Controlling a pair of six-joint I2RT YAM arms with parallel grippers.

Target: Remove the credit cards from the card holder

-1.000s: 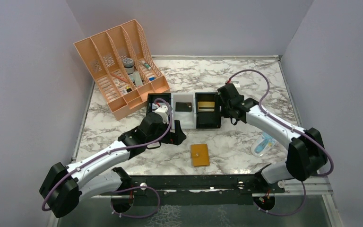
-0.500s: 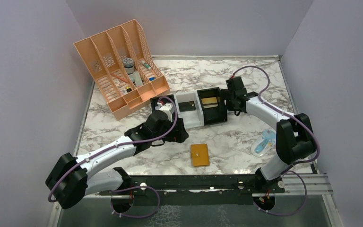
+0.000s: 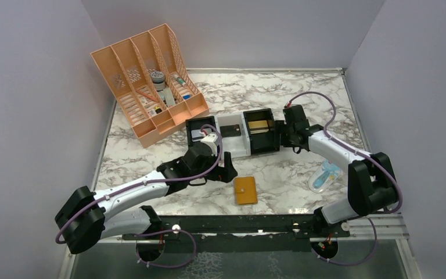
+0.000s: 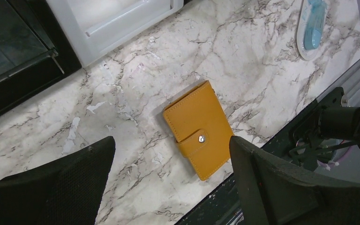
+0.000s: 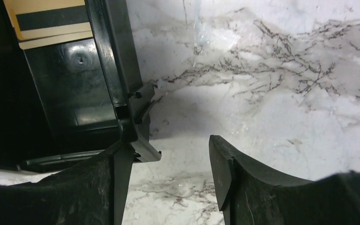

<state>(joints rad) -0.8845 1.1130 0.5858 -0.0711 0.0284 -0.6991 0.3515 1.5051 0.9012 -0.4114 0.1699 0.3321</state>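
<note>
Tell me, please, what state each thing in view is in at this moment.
card holder: shut, snap fastened, lying flat.
left pincer: open, empty, not touching the card holder.
right black bin: open-topped, holds a tan striped card.
right pincer: open, empty, at the right black bin's outer wall.
white tray: holds a dark card.
blue packet: lying flat.

Mustard-yellow card holder (image 4: 199, 140), silver snap, just ahead of black left gripper (image 4: 169, 143). White marble table (image 4: 262, 56), grey-black veins. Glossy black bin (image 5: 75, 93) at one finger of right gripper (image 5: 166, 143); cream card (image 5: 51, 18) inside, black stripe. Pale-blue packet (image 4: 311, 26) well right of left gripper.
</note>
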